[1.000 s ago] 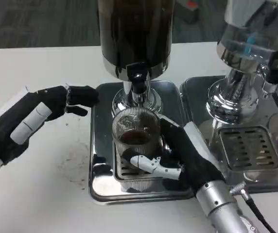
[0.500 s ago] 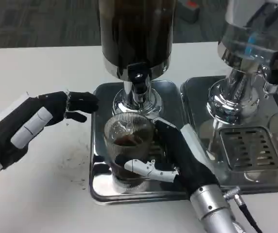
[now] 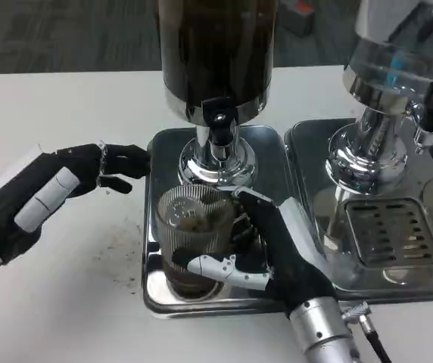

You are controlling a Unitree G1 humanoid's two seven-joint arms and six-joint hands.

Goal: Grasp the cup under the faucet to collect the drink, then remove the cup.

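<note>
The right hand (image 3: 277,246) grips the cup (image 3: 194,234), a ribbed clear glass, from its right side: white and black fingers wrap around the near lower wall while the palm backs the far side, so the load is carried on two opposing faces. The cup holds a shallow layer of dark drink and sits toward the near edge of the steel drip tray (image 3: 152,291), forward of the faucet (image 3: 218,125) rather than directly beneath it; whether its base touches the tray or is raised slightly cannot be told. This position suggests that collection is complete and the removal step is in hand. The cup appears roughly upright, which keeps the drink level. The faucet projects from the dark dispenser (image 3: 216,53), whose chrome foot stands at the tray's rear. The left hand (image 3: 50,189) holds nothing; its fingers are curved and apart, beside the tray's left edge above the white desk (image 3: 57,302), apparently waiting clear of the cup's path. A second dispenser (image 3: 394,83) stands on the right on its own tray.
</note>
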